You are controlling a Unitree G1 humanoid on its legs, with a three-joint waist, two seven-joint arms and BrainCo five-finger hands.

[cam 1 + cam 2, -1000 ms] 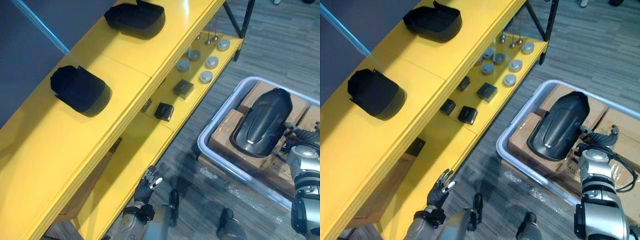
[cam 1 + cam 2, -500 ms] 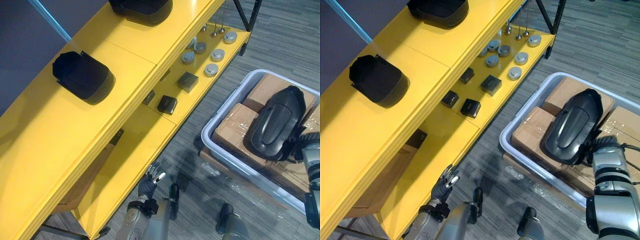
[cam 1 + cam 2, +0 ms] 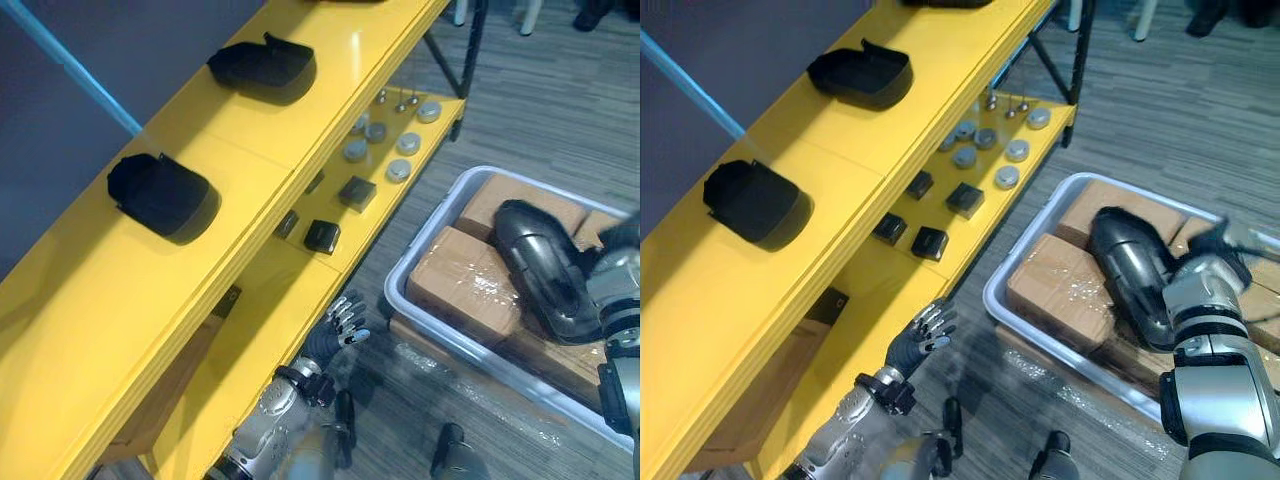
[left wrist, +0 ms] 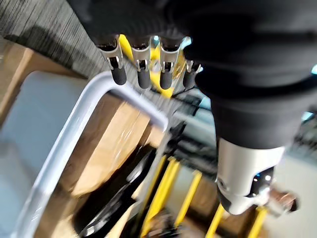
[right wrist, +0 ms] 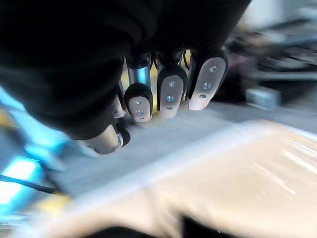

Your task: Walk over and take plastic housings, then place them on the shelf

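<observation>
Black housing (image 3: 1130, 272): tipped lower onto boxes (image 3: 1055, 290), right of frame; right hand (image 3: 1206, 280) at it, grip cannot be told. Left hand (image 3: 918, 338) raised, fingers relaxed. Shelf (image 3: 930, 90) placement pending.

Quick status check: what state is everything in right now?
left hand: open, empty
right hand: at long housing's end, grip unclear
long housing: lying on cardboard boxes in grey bin
near housing: resting on yellow shelf top
far housing: resting on yellow shelf top
</observation>
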